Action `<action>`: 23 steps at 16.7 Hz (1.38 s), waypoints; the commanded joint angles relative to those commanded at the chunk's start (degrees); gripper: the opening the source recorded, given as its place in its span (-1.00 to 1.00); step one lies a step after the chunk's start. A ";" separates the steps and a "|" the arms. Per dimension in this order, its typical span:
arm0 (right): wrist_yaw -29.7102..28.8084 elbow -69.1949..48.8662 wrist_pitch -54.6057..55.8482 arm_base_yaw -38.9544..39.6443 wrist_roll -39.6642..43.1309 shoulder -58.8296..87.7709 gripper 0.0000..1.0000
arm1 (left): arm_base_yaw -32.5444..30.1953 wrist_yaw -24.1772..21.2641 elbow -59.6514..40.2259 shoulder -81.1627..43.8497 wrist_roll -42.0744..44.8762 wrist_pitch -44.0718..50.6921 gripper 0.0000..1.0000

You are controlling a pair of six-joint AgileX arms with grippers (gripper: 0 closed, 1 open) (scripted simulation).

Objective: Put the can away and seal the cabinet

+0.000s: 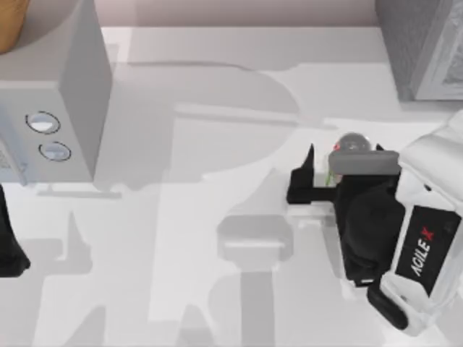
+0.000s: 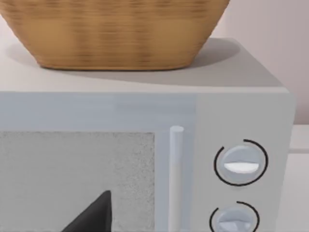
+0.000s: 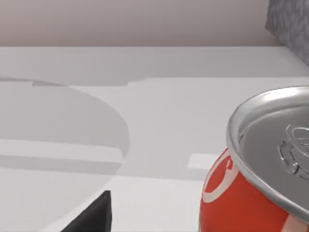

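Smooth white table point(image 1: 217, 181), woven basket point(image 2: 116, 34) atop boxy microwave point(image 2: 241, 111).
Right gripper point(image 1: 318, 177) beside the glossy round can point(image 3: 251, 193); can't tell either arm's finger state.

One can point(image 3: 251, 193) stands on the table point(image 1: 217, 108). One microwave point(image 2: 145, 145), left of the can, carries two dials point(image 2: 240, 162) and one basket point(image 2: 116, 34). One grey cabinet point(image 1: 423, 43) stands behind the can.
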State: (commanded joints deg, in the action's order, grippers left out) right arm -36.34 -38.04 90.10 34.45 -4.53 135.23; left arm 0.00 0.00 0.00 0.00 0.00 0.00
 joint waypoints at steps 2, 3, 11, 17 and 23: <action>0.02 -0.03 -0.02 -0.02 0.00 0.01 1.00 | 0.00 0.00 0.00 0.00 0.00 0.00 1.00; 0.02 -0.03 -0.02 -0.02 0.00 0.01 1.00 | 0.00 0.00 0.00 0.00 0.00 0.00 1.00; 0.02 -0.03 -0.02 -0.02 0.00 0.01 -0.21 | 0.00 0.00 0.00 0.00 0.00 0.00 1.00; 0.02 -0.03 -0.02 -0.02 0.00 0.01 -1.00 | 0.00 0.00 0.00 0.00 0.00 0.00 1.00; 0.02 -0.03 -0.02 -0.02 0.00 0.01 -1.00 | 0.00 0.00 0.00 0.00 0.00 0.00 1.00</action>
State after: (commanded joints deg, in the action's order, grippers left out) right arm -36.32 -38.07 90.07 34.43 -4.53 135.24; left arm 0.00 0.00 0.00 0.00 0.00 0.00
